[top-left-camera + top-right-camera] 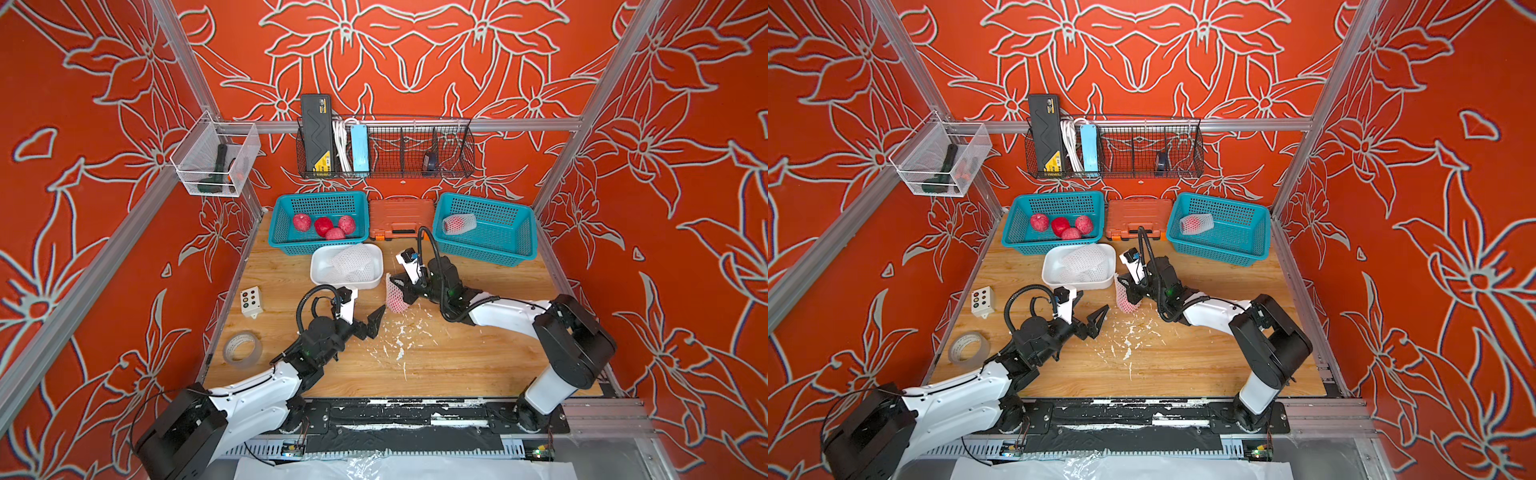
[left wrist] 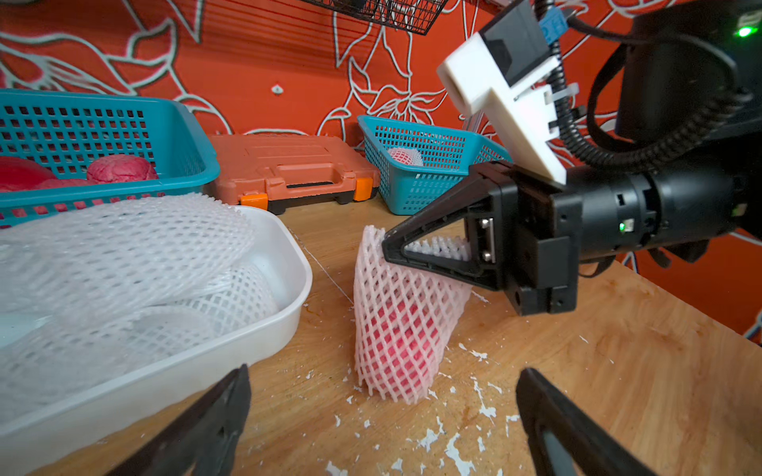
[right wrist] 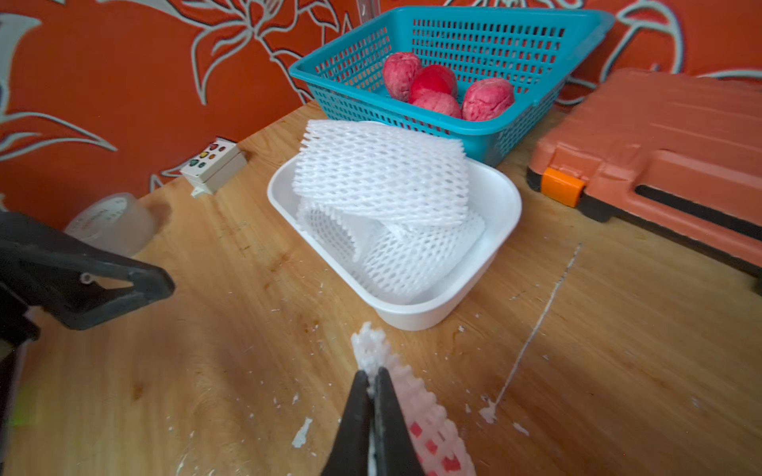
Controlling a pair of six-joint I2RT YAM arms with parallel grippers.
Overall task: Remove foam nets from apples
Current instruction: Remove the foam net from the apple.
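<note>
An apple in a white foam net (image 1: 397,298) (image 1: 1128,300) (image 2: 402,325) stands mid-table. My right gripper (image 1: 394,286) (image 1: 1123,286) (image 2: 387,252) (image 3: 371,377) is shut on the net's upper edge, pinching the foam flat between its fingertips. My left gripper (image 1: 376,322) (image 1: 1098,320) (image 2: 383,373) is open just in front of the netted apple, not touching it. Several bare apples (image 1: 324,226) (image 1: 1061,226) (image 3: 437,88) lie in the left teal basket (image 1: 282,216). Another netted apple (image 1: 457,224) (image 1: 1196,224) (image 2: 406,156) lies in the right teal basket (image 1: 515,232). Empty foam nets (image 1: 351,262) (image 3: 379,177) fill the white tray (image 1: 318,259) (image 3: 416,317).
An orange tool case (image 1: 399,218) sits between the baskets. A button box (image 1: 251,301) and a tape roll (image 1: 242,349) are by the left wall. White foam flakes (image 1: 399,336) litter the wood in front of the netted apple.
</note>
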